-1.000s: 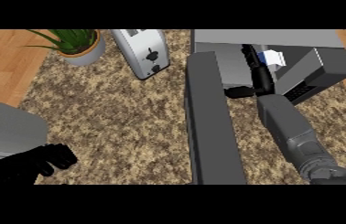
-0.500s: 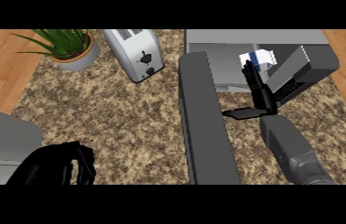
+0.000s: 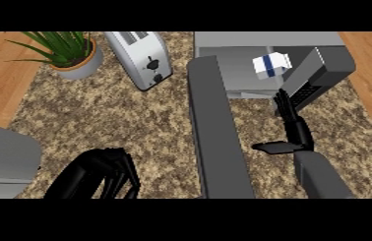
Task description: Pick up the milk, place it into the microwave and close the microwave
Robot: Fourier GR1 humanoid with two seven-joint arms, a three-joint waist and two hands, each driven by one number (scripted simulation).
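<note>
The boxy white milk (image 3: 271,66) carton with a blue stripe lies tilted inside the grey microwave (image 3: 240,44) at upper right, its flat dark door (image 3: 216,132) swung open. The right hand (image 3: 293,123) draws back from it, fingers straight, holding nothing. The left hand (image 3: 102,176), lower left, has long fingers relaxed over the speckled granite counter (image 3: 109,117). A glossy toaster (image 3: 141,58) and a potted plant (image 3: 67,52) stand at upper left.

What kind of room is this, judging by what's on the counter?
Most likely a home kitchen. On a speckled stone counter stand a toaster, a potted plant and an open microwave with a milk carton inside it.
</note>
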